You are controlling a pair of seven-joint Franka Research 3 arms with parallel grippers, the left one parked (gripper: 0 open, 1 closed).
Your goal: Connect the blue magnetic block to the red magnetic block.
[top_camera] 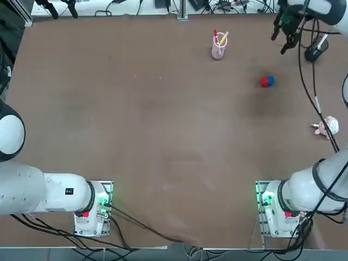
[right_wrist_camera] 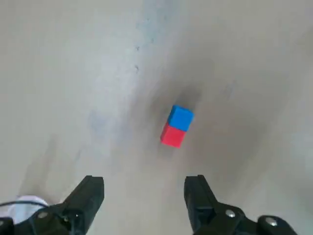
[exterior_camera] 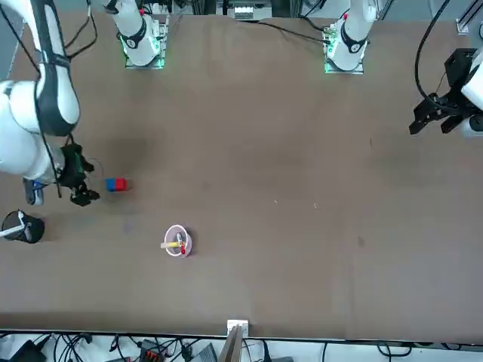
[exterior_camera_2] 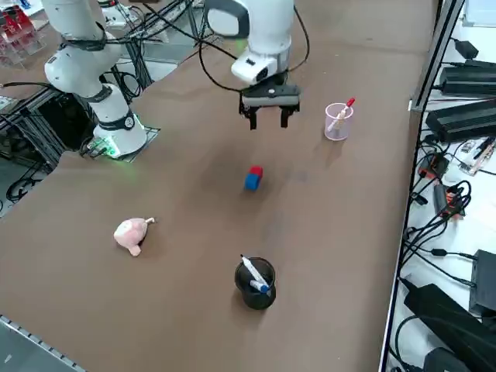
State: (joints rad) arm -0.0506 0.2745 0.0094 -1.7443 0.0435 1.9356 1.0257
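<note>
Two small cubes, the blue magnetic block [right_wrist_camera: 181, 117] and the red magnetic block [right_wrist_camera: 172, 135], touch face to face on the table [top_camera: 163, 136], joined into one short bar. In the top view the blue one sits on the right, the red one on the left. The right claw [right_wrist_camera: 144, 193] hangs above the table near the pair, its fingers spread wide apart with nothing between them. Farther out, a pink cup [exterior_camera_2: 338, 122] stands on the table, holding a red pen [top_camera: 215, 33] and a yellow pen [top_camera: 224, 38]. A black mesh cup [exterior_camera_2: 255, 284] with pens in it stands on another side of the blocks, and a pink plush toy [exterior_camera_2: 132, 235] lies well apart from them.
</note>
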